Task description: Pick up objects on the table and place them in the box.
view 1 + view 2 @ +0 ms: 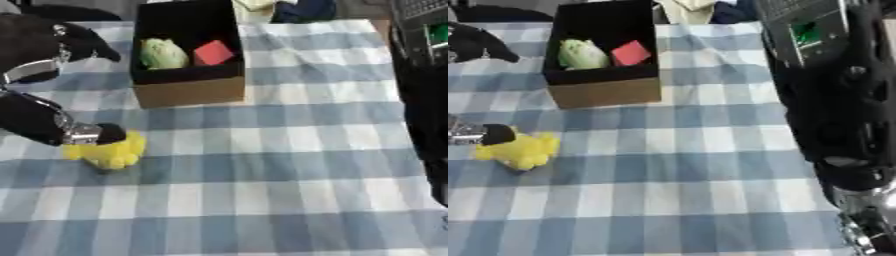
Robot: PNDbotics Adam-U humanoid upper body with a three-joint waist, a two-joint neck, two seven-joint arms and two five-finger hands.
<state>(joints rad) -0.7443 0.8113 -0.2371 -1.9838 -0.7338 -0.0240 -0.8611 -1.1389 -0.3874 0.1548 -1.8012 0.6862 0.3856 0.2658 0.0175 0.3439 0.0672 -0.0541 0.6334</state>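
A yellow soft toy [109,152] lies on the blue-and-white checked cloth at the left. My left hand [39,120] comes in from the left edge. Its thumb tip [110,133] hovers above the toy, while its other fingers [83,42] are spread well above, beside the box. The open cardboard box [188,92] with black inner walls stands at the back left. In it lie a green rounded thing [164,54] and a red cube [213,52]. My right arm fills the right edge. Only silver parts of the right hand [872,225] show at the lower right corner.
A dark piece with a small green-lit area is part of my right arm. Cloth items [689,7] lie beyond the table's far edge. The checked cloth [262,190] covers the middle and front of the table.
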